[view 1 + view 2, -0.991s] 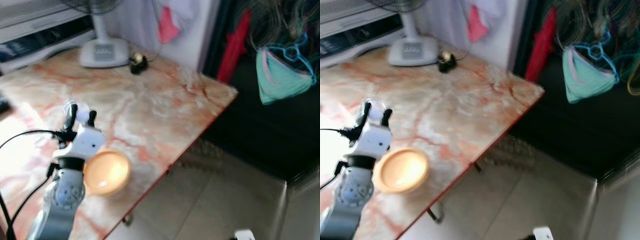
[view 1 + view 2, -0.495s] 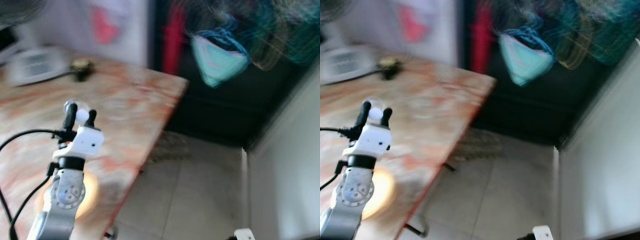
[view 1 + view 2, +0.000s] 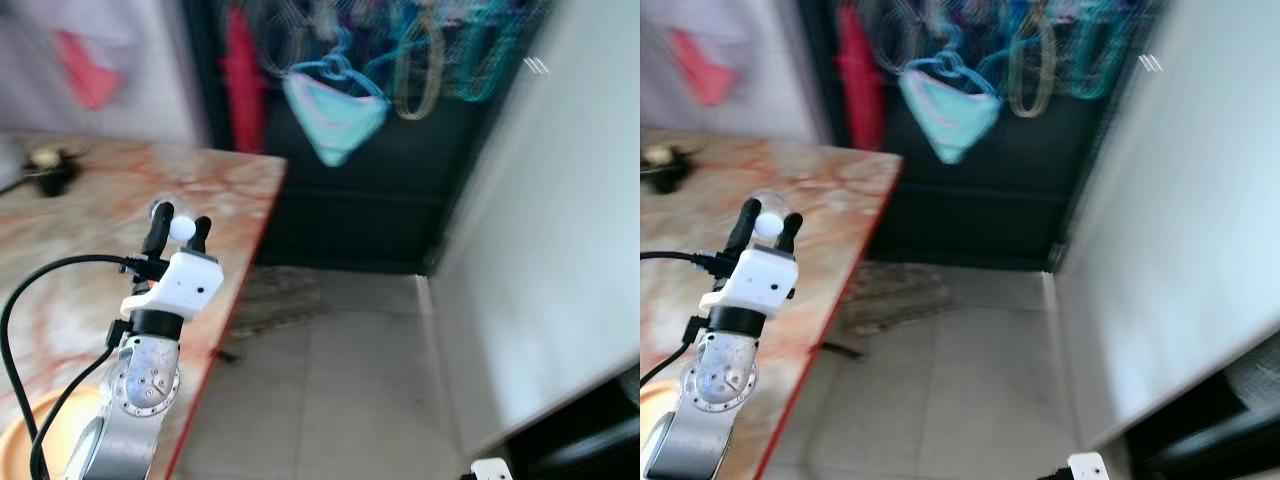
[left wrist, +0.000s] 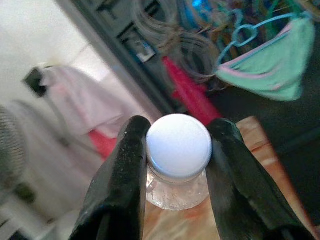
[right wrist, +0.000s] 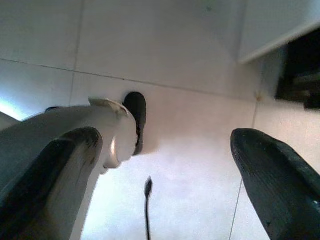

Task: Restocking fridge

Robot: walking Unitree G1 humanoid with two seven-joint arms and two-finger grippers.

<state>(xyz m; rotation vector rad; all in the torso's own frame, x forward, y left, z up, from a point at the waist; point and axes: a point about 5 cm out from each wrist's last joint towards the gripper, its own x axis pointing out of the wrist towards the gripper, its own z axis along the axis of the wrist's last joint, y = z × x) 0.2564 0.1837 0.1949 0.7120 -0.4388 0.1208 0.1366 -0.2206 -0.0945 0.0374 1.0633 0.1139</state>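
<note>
left claw (image 4: 177, 150) gripping bottle (image 4: 178, 155) (white cap), marble table (image 3: 90, 250) beneath

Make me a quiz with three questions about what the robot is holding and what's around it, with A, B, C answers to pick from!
1. Where is the left gripper?
A. Over the marble table
B. Inside a fridge
C. Down on the floor tiles

2. What colour is the cap of the small clear bottle?
A. Red
B. White
C. Green

3. How are the right gripper's fingers?
A. Shut on a cup
B. Shut on a cloth
C. Open, holding nothing

Answers:
1. A, the head views show it raised above the table near its edge.
2. B, the left wrist view shows a round white cap between the black fingers.
3. C, the right wrist view shows its two fingers wide apart above the floor.
</note>
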